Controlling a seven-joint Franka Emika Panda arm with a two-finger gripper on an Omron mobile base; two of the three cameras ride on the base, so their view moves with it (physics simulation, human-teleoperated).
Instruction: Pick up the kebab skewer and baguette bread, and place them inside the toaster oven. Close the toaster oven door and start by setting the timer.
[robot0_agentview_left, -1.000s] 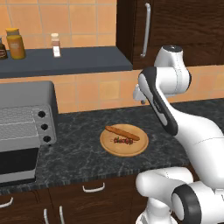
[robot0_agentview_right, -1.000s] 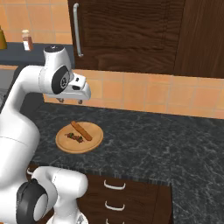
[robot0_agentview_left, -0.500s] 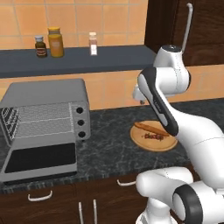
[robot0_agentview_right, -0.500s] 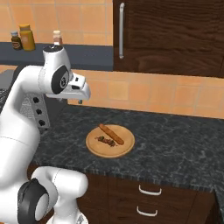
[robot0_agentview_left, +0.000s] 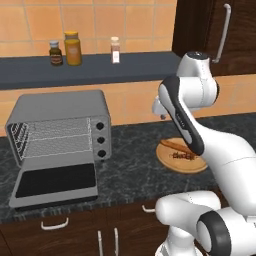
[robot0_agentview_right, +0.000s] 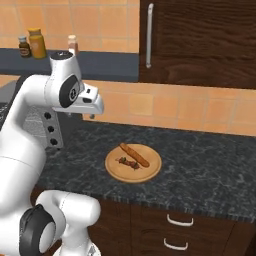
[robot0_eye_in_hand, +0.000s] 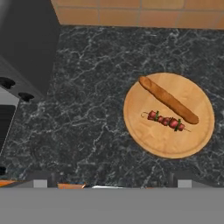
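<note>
While the arm is holding itself high above the dark stone surface (robot0_agentview_left: 130, 165), I am looking at a job that is barely begun. I am seeing the toaster oven (robot0_agentview_left: 60, 127) sitting at the left end of that surface, its wire rack bare, with the toaster oven door (robot0_agentview_left: 55, 184) lying dropped flat in front of it — so opening is already taken care of. Well apart to its right, the round wooden plate (robot0_agentview_right: 150, 172) is carrying both foods: the baguette bread (robot0_eye_in_hand: 168, 99) is lying diagonally across it, and the kebab skewer (robot0_eye_in_hand: 165, 120) is resting just beside it on the nearer side, not touching as far as I can judge.

I am reading the hand (robot0_agentview_right: 86, 115) as hovering over the stone between oven and plate, carrying nothing; whether its fingers are spread or together I cannot tell — they are too small and shaded in the base views.

Everything is still waiting, I judge: two pick-ups, two placements on the rack, the door swung up, the timer knob turned.
</note>
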